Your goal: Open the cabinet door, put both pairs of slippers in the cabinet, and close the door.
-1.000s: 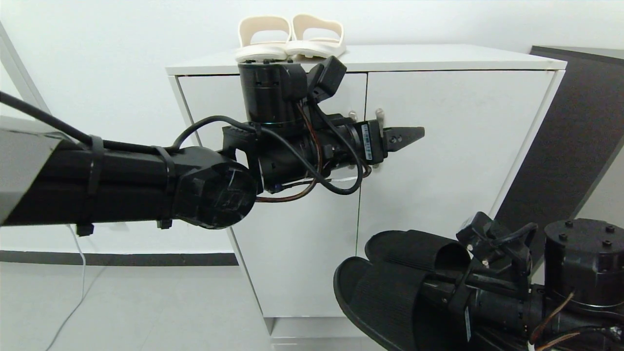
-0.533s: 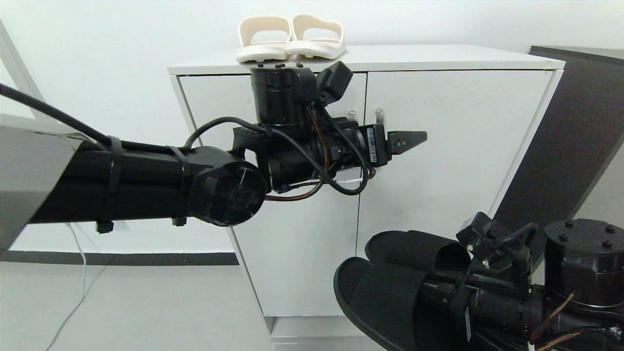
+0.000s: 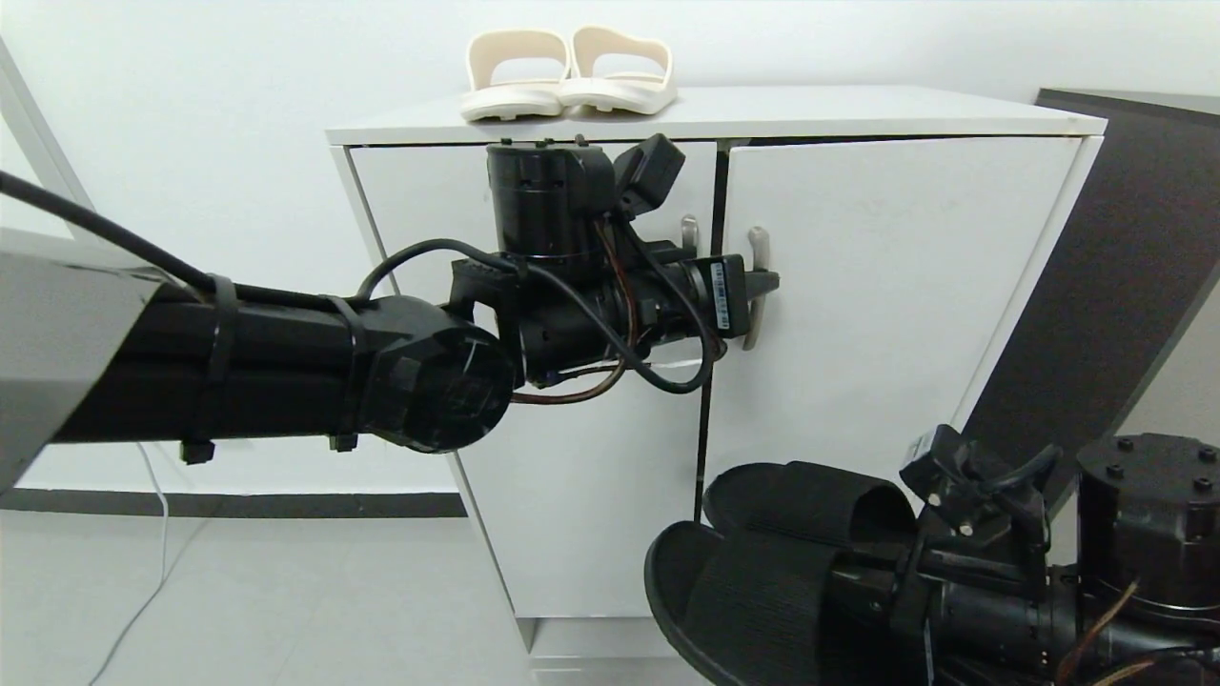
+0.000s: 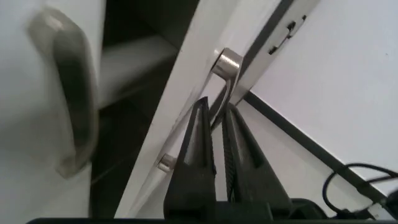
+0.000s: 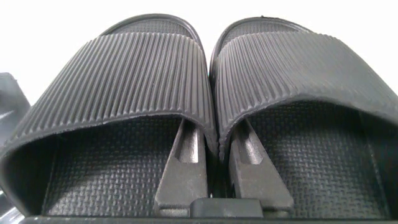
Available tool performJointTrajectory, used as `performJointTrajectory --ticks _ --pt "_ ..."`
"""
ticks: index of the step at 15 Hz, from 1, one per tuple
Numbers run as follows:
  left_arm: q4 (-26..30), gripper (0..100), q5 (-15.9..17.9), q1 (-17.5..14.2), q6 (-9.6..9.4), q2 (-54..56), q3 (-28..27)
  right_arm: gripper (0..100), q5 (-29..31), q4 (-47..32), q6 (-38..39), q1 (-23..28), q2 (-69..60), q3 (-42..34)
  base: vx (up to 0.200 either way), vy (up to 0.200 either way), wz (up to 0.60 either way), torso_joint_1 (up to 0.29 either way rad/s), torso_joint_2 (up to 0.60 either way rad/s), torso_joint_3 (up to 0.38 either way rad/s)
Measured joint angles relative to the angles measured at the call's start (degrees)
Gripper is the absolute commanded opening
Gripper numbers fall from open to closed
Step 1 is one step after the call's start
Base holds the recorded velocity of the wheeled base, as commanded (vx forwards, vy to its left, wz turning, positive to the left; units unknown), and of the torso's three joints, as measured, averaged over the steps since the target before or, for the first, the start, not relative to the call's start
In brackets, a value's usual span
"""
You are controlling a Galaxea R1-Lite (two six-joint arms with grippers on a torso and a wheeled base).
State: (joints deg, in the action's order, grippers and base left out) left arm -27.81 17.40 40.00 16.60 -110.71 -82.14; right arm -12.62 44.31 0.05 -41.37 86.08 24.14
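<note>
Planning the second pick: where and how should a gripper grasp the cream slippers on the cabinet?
Best bet: pinch the two inner strap walls where the cream slippers touch, one finger inside each, coming level from the robot's side. They lie side by side near the front edge of the cabinet top, straps arched open that way. The right gripper holds the black pair likewise.

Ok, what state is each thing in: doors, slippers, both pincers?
right door: ajar, dark gap along its edge
left door: closed
left pincer: shut on the right door's handle
right pincer: shut on black slippers
white slippers: side by side on cabinet top
</note>
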Motion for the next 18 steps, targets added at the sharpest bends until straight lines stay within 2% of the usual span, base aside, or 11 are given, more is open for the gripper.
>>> performJointTrajectory --ticks 4,8,12,15,18 --pt "-0.68 0 -0.16 2.12 -0.02 4.07 5.38 0 -6.05 -0.13 -0.27 0.01 -2.93 -2.51 0.000 0.000 0.00 0.000 0.00 0.000" --pt "-2.33 0 -0.32 4.21 -0.07 9.25 11.22 0 -6.70 -0.20 -0.43 0.01 -4.41 -3.28 0.000 0.000 0.00 0.000 0.00 0.000" --pt "-3.47 0 -0.16 2.97 0.26 13.36 15.27 0 -6.78 -0.22 -0.48 -0.27 -5.01 -3.66 0.000 0.000 0.00 0.000 0.00 0.000" --pt "-3.63 0 0.28 2.00 1.56 12.23 13.18 0 -6.64 -0.68 -0.56 -1.05 -5.33 -3.96 0.000 0.000 0.00 0.000 0.00 0.000" --pt "-4.40 0 0.34 1.67 4.24 7.39 6.49 0 -6.51 -1.15 -0.56 -1.51 -5.51 -4.00 0.000 0.000 0.00 0.000 0.00 0.000"
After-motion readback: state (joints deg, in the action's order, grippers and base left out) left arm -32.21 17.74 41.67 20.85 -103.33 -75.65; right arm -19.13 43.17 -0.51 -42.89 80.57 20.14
